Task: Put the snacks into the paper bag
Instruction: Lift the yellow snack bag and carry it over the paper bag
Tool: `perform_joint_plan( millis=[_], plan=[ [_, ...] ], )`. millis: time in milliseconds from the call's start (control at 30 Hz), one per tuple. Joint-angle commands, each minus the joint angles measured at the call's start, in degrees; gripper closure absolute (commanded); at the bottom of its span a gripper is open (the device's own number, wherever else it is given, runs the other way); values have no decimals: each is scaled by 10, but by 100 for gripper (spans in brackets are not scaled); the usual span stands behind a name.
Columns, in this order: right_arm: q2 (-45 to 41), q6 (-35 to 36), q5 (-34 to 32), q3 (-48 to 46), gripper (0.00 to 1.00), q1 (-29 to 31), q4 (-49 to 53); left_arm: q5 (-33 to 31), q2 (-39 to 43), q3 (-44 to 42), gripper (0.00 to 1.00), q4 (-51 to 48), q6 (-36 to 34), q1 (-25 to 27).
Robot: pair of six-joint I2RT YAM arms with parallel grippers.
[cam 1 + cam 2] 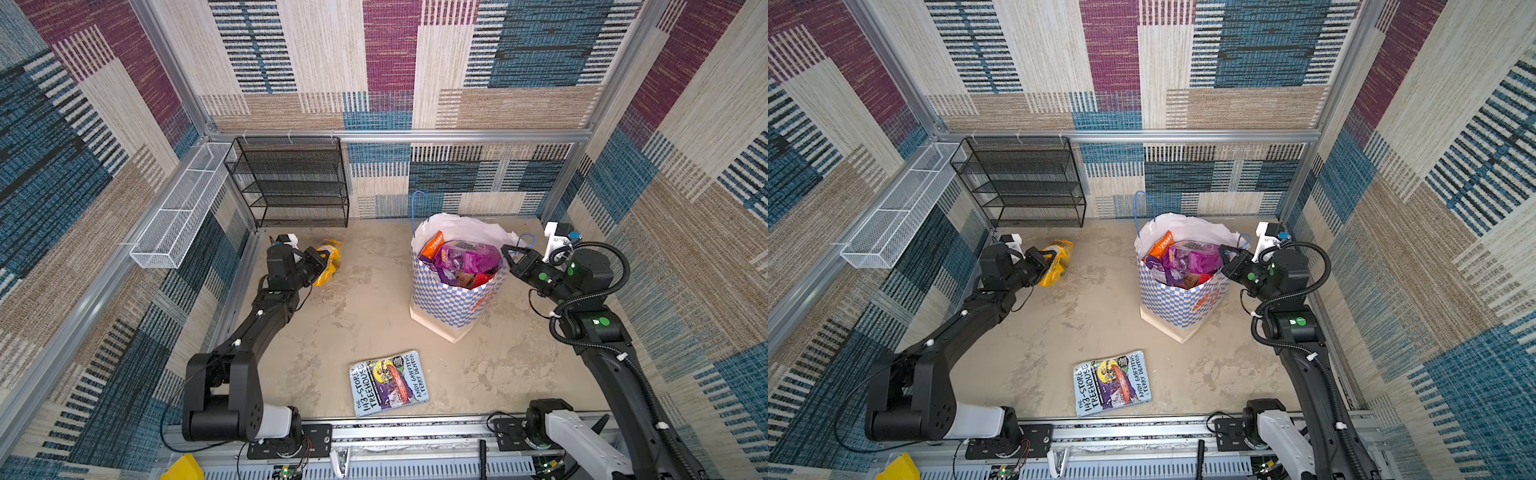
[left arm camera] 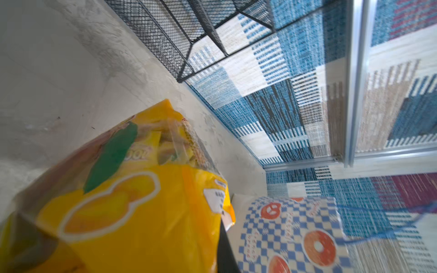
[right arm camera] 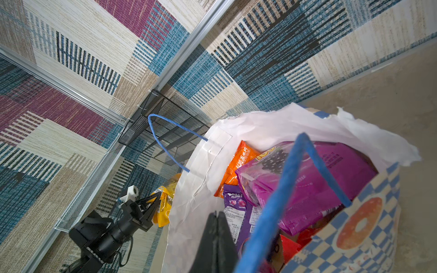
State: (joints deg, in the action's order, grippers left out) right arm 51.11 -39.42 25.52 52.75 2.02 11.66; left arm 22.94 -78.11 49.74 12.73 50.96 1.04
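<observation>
My left pincer [image 1: 321,261] is pinched on a crinkly yellow plastic snack packet [image 1: 333,258]. It is near the back left corner of the mottled beige tabletop [image 1: 353,324], just in front of the black wire-mesh shelf rack [image 1: 291,183]. From my left wrist the packet [image 2: 142,212] fills the near view; I cannot tell whether it touches the tabletop.

The tall white paper bag with the blue-and-white checkered band and orange bread pictures [image 1: 451,307] stands upright right of centre, well apart from the yellow packet. Its mouth is open. Inside lie an orange packet [image 1: 431,245], a large magenta-purple packet [image 1: 473,258], a smaller dark purple packet [image 3: 233,203] and something red [image 1: 484,279].

My right pincer [image 1: 506,250] sits at the bag's right rim. Its fingers [image 3: 209,241] are pressed together, with nothing that I can see between them. A thin blue cord handle [image 3: 279,201] crosses just beside them.

A blue illustrated paperback book [image 1: 388,382] lies flat near the front edge, apart from everything else.
</observation>
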Motion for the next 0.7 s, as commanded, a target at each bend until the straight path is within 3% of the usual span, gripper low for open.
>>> perform_joint_plan(
  millis=[0,233,500,667],
  plan=[
    [-6,-17,11,-3,99,1,-45,12,50,16,100,-50,-57,7],
    [-5,-19,16,3,99,1,-48,38,105,67,100,-182,-115,12],
    [-6,-22,20,4,99,1,-50,59,131,91,100,-229,-124,16],
    [-5,-23,22,16,99,1,-45,75,120,191,100,-304,-123,34]
  ],
)
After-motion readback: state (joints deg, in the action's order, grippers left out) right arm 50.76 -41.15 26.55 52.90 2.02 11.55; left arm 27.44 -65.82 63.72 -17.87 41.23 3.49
